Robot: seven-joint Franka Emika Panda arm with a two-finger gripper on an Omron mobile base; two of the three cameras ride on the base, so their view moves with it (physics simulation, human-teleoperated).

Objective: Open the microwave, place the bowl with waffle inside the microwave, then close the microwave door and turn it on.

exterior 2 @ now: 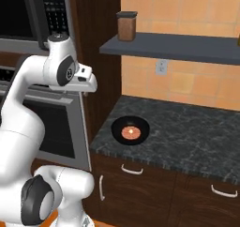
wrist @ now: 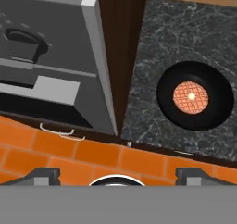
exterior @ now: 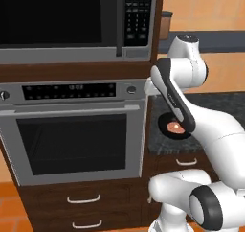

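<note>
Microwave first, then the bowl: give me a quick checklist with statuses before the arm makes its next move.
1. Built-in steel-framed microwave door opened: not ok, shut.
2. Small black shallow bowl upright on dark speckled counter: ok.
3. Round orange-red gridded waffle inside the bowl: ok.
4. Gripper open and empty: ok.
5. Space around the bowl free for a grasp: ok.
6. Microwave cavity free: cannot tell.

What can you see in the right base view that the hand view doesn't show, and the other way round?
Just the right base view: a brown jar on a dark shelf, a wall outlet, and the microwave keypad. Just the hand view: a wide stretch of the orange floor. Both: the bowl holding the waffle on the stone counter, beside the oven.
</note>
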